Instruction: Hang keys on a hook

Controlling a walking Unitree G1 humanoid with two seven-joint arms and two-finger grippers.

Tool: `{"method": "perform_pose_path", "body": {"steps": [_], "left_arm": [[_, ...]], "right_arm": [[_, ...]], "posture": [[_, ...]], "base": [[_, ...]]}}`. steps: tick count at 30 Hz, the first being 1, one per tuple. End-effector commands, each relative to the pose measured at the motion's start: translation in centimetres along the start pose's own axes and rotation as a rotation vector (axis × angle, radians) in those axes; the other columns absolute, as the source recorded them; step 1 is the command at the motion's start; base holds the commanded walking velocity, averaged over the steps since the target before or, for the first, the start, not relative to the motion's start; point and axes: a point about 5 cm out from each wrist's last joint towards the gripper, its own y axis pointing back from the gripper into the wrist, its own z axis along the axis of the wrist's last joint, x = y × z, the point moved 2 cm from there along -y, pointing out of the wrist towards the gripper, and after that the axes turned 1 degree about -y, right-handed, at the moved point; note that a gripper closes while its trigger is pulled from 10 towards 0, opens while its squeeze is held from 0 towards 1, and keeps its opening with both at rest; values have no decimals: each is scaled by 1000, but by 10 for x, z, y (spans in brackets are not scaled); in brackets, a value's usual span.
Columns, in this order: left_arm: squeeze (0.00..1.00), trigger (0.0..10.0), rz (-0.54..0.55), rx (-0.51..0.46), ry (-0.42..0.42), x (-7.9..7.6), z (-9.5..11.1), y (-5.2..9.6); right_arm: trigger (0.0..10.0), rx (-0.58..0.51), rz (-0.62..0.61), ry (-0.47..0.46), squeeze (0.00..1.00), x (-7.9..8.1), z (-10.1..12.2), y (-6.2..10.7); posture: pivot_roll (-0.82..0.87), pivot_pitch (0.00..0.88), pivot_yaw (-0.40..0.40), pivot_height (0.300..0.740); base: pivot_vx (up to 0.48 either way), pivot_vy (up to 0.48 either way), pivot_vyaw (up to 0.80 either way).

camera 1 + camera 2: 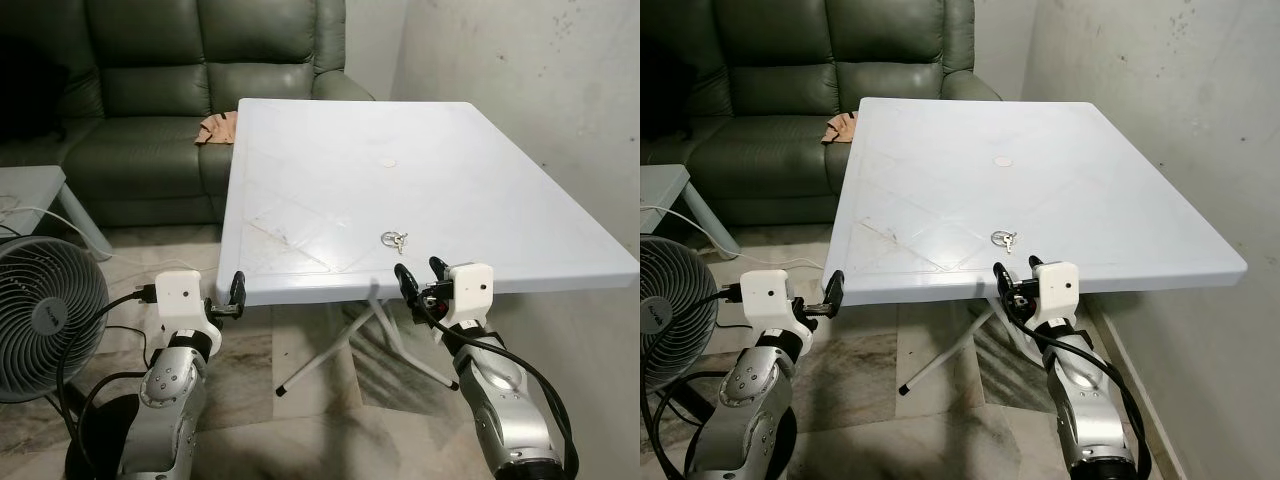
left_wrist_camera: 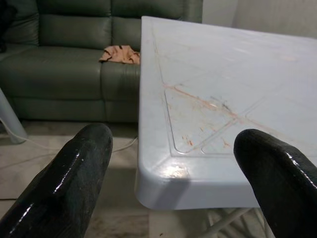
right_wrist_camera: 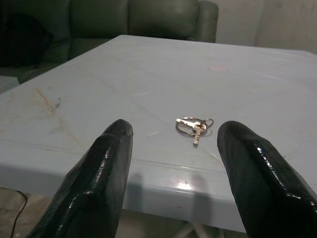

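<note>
- Hook: cannot be made out anywhere. Counter (image 1: 480, 180) legs mostly hidden under the top; two white legs show slanting to the floor.
- Fan (image 1: 40, 315) cut off at the left edge; a small mark on its hub, too small to read. No other writing legible.
- Keys (image 1: 394, 239): lie flat on the counter near its front edge, a ring with two small keys, on the robot's right side.
- Right end effector (image 1: 422, 277): fingers spread, held at the front edge of the counter, just short of the keys and apart from them. In the right wrist view the keys (image 3: 193, 125) sit between and beyond the two fingers (image 3: 99, 168).
- Left end effector (image 1: 236, 291): fingers spread, at the front left corner of the counter, holding nothing, well apart from the keys.
- Sofa (image 1: 200, 90) behind the counter, with an orange cloth (image 1: 217, 128) on its seat.
</note>
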Motion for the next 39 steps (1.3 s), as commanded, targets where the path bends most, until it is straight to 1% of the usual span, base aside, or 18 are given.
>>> {"method": "perform_pose_path", "body": {"steps": [1, 5, 6, 7, 8, 9, 12, 18, 21, 22, 24, 25, 28, 29, 32, 34, 35, 39], "left_arm": [[0, 10000, -11, -10, -33, 3, 3, 2], [0, 10000, -14, -13, -32, 2, 4, 2], [0, 10000, -16, -15, -35, 2, 5, 2], [0, 10000, -17, -17, -38, 2, 5, 2], [0, 10000, -19, -19, -40, 2, 6, 2], [0, 10000, -21, -20, -46, 2, 6, 2], [0, 10000, -35, -28, -52, -1, 8, 2], [0, 10000, -112, -40, -118, -12, 12, 2], [0, 10000, -115, -41, -122, -13, 13, 2], [0, 10000, -126, -42, -120, -15, 14, 2], [0, 10000, -157, -42, -131, -21, 14, 5], [0, 10000, -173, -43, -140, -24, 14, 6], [0, 10000, -195, -46, -153, -29, 15, 7], [0, 10000, -217, -52, -151, -35, 17, 8], [0, 10000, -235, -55, -146, -40, 19, 10], [0, 10000, -236, -55, -148, -41, 19, 10], [0, 10000, -239, -57, -150, -41, 20, 10], [0, 10000, -244, -59, -151, -42, 22, 11]], "right_arm": [[10000, 3, -9, -11, 0, -5, 3, -2], [10000, 3, -8, -12, 0, -6, 4, -3], [10000, 4, 2, -41, 0, -8, 5, -3], [10000, 3, 5, -43, 686, -8, 6, -4], [10000, 2, 4, -42, 686, -10, 7, -4], [10000, 0, 3, -41, 1000, -11, 8, -4], [10000, -7, 25, -25, 1000, -12, 10, -5], [10000, -8, 56, 26, 1000, -15, 16, -11], [10000, -10, 55, 37, 1000, -16, 17, -12], [10000, -5, 65, 44, 1000, -17, 18, -14], [10000, -2, 82, 88, 1000, -19, 22, -19], [10000, 3, 86, 87, 208, -20, 23, -22], [10000, 11, 91, 80, 208, -22, 25, -26], [10000, 11, 100, 87, 0, -22, 29, -33], [10000, 19, 106, 112, 0, -22, 34, -41], [10000, 26, 109, 104, 0, -21, 34, -42], [10000, 28, 124, 89, 0, -18, 36, -47], [10000, 16, 152, 89, 0, -13, 41, -54]], "posture": [[-39, 19, -18, 740], [-36, 24, -23, 740], [-37, 25, -23, 740], [-37, 25, -23, 740], [-35, 28, -26, 740], [-35, 29, -26, 740], [-33, 36, -29, 740], [-22, 53, -38, 740], [-22, 53, -38, 740], [-19, 69, -40, 740], [-19, 69, -40, 740], [-14, 80, -44, 740], [-14, 80, -44, 740], [-4, 100, -47, 740], [-3, 109, -47, 740], [-3, 109, -47, 740], [0, 116, -48, 740], [6, 120, -48, 740]], "base": [[0, 0, 0], [0, 0, 0], [0, 0, 0], [0, 0, 0], [0, 0, 0], [0, 0, 0], [0, 0, 0], [0, 0, 0], [0, 0, 0], [0, 0, 0], [0, 0, 0], [0, 0, 0], [0, 0, 0], [0, 0, 0], [0, 0, 0], [0, 0, 0], [0, 0, 0], [0, 0, 0]]}}
